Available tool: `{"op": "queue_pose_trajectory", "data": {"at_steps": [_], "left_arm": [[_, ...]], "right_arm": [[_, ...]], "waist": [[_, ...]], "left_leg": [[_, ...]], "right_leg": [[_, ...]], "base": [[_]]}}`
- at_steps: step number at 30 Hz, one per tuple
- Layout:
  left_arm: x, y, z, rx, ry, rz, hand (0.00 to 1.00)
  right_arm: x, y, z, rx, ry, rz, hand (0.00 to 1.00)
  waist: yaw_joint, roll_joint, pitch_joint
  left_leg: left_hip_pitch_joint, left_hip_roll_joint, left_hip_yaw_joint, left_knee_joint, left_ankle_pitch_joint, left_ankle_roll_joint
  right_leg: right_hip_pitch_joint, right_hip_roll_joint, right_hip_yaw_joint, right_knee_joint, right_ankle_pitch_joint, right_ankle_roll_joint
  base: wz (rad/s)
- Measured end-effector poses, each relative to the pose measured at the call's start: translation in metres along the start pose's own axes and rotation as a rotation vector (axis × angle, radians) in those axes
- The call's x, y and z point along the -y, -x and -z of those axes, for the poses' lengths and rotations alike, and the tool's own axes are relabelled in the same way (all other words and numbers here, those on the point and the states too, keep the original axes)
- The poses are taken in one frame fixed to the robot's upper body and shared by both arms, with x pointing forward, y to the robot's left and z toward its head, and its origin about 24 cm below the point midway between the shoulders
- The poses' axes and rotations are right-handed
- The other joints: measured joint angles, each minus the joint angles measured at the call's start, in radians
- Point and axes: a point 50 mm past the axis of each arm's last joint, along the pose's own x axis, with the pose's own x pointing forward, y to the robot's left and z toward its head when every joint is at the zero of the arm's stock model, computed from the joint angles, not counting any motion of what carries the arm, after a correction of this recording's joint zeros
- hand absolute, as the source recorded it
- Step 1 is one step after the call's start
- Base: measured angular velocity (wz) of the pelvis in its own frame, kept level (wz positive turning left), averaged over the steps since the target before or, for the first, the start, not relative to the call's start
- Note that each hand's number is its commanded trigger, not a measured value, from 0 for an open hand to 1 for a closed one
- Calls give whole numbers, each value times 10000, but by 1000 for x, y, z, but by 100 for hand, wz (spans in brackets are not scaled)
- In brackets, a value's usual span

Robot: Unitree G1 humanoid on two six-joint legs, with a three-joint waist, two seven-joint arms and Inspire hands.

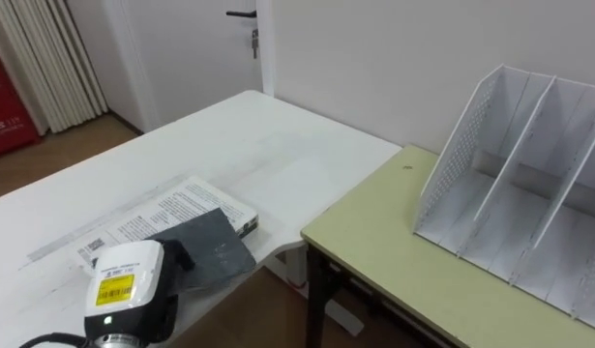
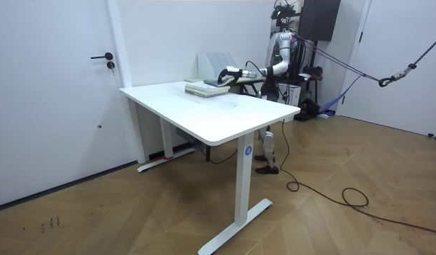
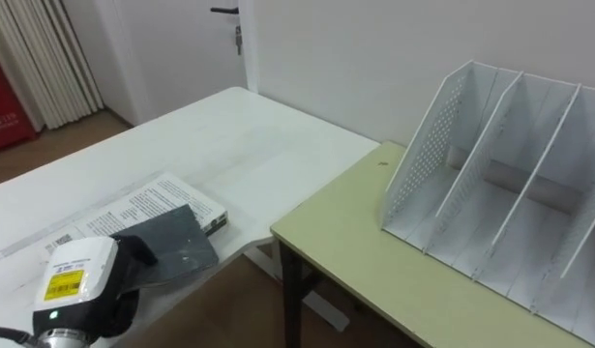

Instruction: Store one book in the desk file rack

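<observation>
A dark grey book (image 1: 215, 246) lies tilted on top of a white printed book (image 1: 181, 208) at the near corner of the white table (image 1: 239, 135), jutting over the table's edge. My left hand (image 1: 181, 257) comes in from the lower left, its thumb on the grey cover and its other fingers hidden beneath. The white file rack (image 1: 510, 174), with a perforated side and upright dividers, stands empty on the olive desk (image 1: 394, 251) to the right. In the room view I stand behind the white table with my arm stretched out to the books (image 2: 203, 88).
The white table meets the olive desk. A door (image 1: 195, 48) with a dark handle, a curtain (image 1: 45, 58) and a red object (image 1: 7, 106) are at the back left. Cables (image 2: 345, 198) trail across the wooden floor.
</observation>
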Motion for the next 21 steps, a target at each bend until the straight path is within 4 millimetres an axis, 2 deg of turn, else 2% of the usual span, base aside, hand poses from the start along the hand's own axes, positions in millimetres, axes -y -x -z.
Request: {"op": "queue_pose_trajectory", "data": {"at_steps": [15, 18, 21], "left_arm": [[-2, -1, 0, -2, 72, -113, 100], [-4, -2, 0, -58, 293, -172, 100], [-10, -2, -1, -197, 1526, -330, 100]], "right_arm": [[0, 0, -2, 73, 5, 40, 0], [0, 0, -5, 201, -5, 53, 0], [0, 0, -11, 460, 127, 67, 0]], "waist": [[-76, 30, 15], [-69, 30, 15], [-66, -20, 18]], "left_leg": [[21, -19, -20, -83, 12, 9], [20, -21, -27, -102, 12, 9], [20, -32, 11, -82, 25, 22]], "right_leg": [[-57, -20, 38, 1, -79, 33], [-61, -20, 37, -9, -82, 32], [-62, -90, -18, -15, -85, 36]], "base": [[0], [0], [0]]}}
